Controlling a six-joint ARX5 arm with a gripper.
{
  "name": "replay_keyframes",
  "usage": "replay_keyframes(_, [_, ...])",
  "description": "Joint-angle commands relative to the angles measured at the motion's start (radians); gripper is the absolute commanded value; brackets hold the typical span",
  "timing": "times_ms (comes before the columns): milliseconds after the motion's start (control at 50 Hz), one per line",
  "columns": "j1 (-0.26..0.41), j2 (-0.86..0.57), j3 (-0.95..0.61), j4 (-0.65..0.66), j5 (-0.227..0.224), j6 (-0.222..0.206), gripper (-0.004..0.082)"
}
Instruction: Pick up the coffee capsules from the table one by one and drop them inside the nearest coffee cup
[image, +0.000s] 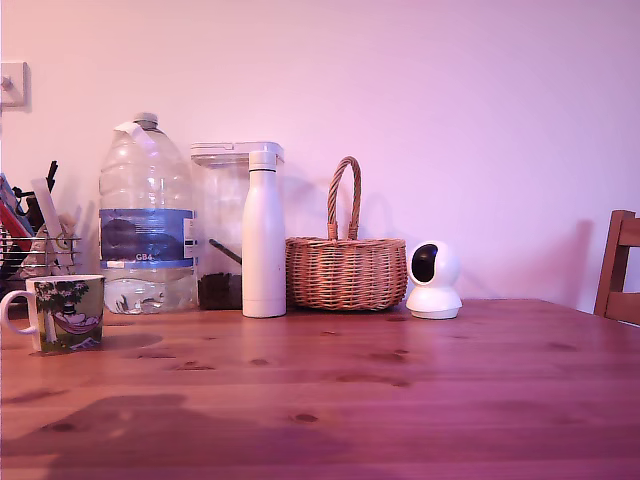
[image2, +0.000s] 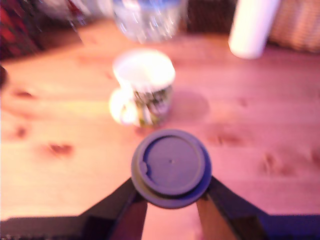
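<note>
The capsule is nearest the wrist cam: a small dark purple pod w/ a flat round top. The claw is clamped on it, one dark finger on each side, and it is held up above the bench, not lying on it. The wrist pic is blurry.

Just past the pod in the wrist view sits the cup. It has a white inside, a white handle and a green tree pic on its side. The pod is near the cup but not over its mouth.

In the exterior view the cup stands at the far left of the bench. The arm and pod can't be seen there. At the back, from that view's left to right: a big water jug, a clear box w/ dark stuff at the bottom, a tall white bottle, a basket and a small white cam. A chair peeks in at the right edge.
</note>
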Motion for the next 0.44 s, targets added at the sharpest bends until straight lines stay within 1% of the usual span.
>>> replay_keyframes(0, [0.015, 0.000, 0.012, -0.019, 0.013, 0.007, 0.0122])
replay_keyframes(40, [0.023, 0.000, 0.025, -0.033, 0.014, 0.007, 0.0122])
replay_keyframes(140, [0.041, 0.010, 0.055, -0.058, 0.024, 0.027, 0.0122])
replay_keyframes(200, [0.050, 0.019, 0.067, -0.056, 0.041, 0.032, 0.0122])
replay_keyframes(280, [0.060, 0.030, 0.076, -0.053, 0.068, 0.032, 0.0122])
replay_keyframes(420, [0.069, 0.058, 0.080, -0.051, 0.080, 0.033, 0.0122])
